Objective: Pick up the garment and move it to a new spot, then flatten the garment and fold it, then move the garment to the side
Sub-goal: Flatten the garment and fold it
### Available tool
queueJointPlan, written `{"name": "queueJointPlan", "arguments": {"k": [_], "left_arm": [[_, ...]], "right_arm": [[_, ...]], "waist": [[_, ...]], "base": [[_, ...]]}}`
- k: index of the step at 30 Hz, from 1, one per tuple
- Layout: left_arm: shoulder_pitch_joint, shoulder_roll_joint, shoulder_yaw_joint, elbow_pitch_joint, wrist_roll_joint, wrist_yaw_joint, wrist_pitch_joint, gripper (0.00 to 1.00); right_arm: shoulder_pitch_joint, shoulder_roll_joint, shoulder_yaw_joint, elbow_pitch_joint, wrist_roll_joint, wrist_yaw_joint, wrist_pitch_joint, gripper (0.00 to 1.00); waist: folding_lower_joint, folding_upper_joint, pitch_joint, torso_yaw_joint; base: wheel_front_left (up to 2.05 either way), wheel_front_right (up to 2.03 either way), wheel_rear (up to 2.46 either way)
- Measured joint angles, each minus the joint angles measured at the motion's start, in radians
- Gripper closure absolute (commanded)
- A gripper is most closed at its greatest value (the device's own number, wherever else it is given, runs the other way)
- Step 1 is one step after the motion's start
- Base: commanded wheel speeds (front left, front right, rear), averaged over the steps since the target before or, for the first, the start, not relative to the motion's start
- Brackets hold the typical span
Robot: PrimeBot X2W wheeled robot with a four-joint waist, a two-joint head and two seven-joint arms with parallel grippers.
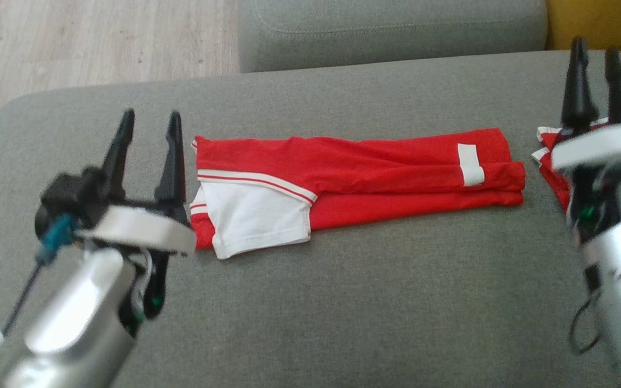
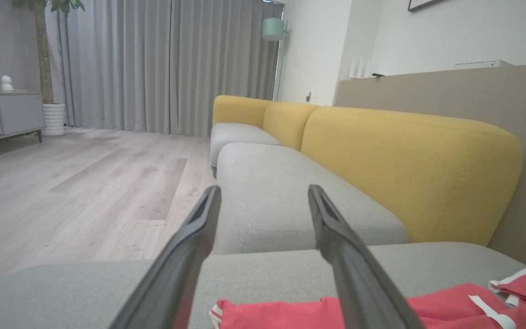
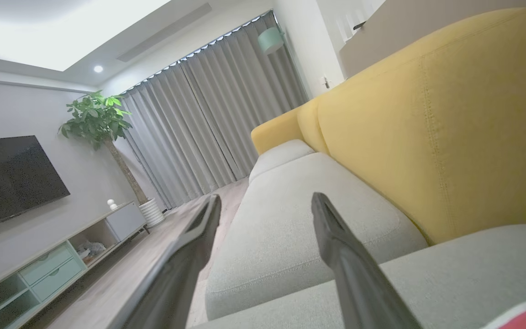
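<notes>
Garment (image 1: 353, 172) lies folded in a long red strip mid sofa cushion (image 1: 343, 302). My left gripper (image 1: 151, 116) and right gripper (image 1: 594, 49) flank its two ends, both wide open and empty, probably lined up for the next fold.

Just to the right of the left claw (image 1: 151, 115), the garment (image 1: 375, 167) was soft red cloth, matt and faintly creased, with white cloth panels and trim. Beneath both claws the seat cushion (image 1: 343, 302) was grey woven fabric, matt and slightly coarse. The left claw's fingers (image 1: 172, 161) looked like dark matt plastic, as did those of the right claw (image 1: 594, 47). Behind the left claw the forearm (image 1: 78, 318) had a smooth, silvery, metal-like sheen. Beyond its tips the backrest (image 2: 409, 173) was yellow woven cloth with stitched seams, and the floor (image 2: 85, 183) was pale wood-grain planks with a dull finish.
</notes>
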Motion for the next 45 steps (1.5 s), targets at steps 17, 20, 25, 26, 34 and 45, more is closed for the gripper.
{"name": "queueJointPlan", "arguments": {"k": [17,20,25,26,34,45], "left_arm": [[0.397,-0.260,0.341,0.029,0.296,-0.145,-0.003,0.00],[0.395,-0.279,0.366,0.035,0.339,-0.182,-0.003,0.00],[0.367,-0.310,0.398,0.037,0.386,-0.225,-0.003,0.00],[0.354,-0.315,0.402,0.038,0.394,-0.232,-0.003,0.00],[0.273,-0.351,0.411,0.058,0.442,-0.276,-0.003,0.00],[0.229,-0.376,0.416,0.088,0.453,-0.318,-0.003,0.00]], "right_arm": [[0.509,0.212,-0.168,-0.279,-0.312,0.000,-0.004,0.00],[0.508,0.212,-0.172,-0.281,-0.322,0.000,-0.004,0.00],[0.462,0.212,-0.201,-0.236,-0.353,0.000,-0.004,0.00],[0.441,0.212,-0.208,-0.218,-0.370,0.000,-0.004,0.00],[0.207,0.212,-0.350,-0.056,-0.500,0.000,0.081,0.00],[0.074,0.210,-0.574,0.246,-0.638,0.000,0.183,0.00]], "waist": [[0.0000,0.0000,-0.042,0.002],[0.0001,0.0000,-0.033,0.007],[0.0002,0.0000,0.006,0.020],[0.0002,0.0000,0.016,0.023],[0.0003,0.0000,0.111,0.055],[0.0003,0.0000,0.186,0.105]], "base": [[0.00,0.00,0.00],[0.00,0.00,0.00],[0.00,0.00,0.00],[0.00,0.00,0.00],[0.00,0.00,0.00],[0.00,0.00,0.00]]}}
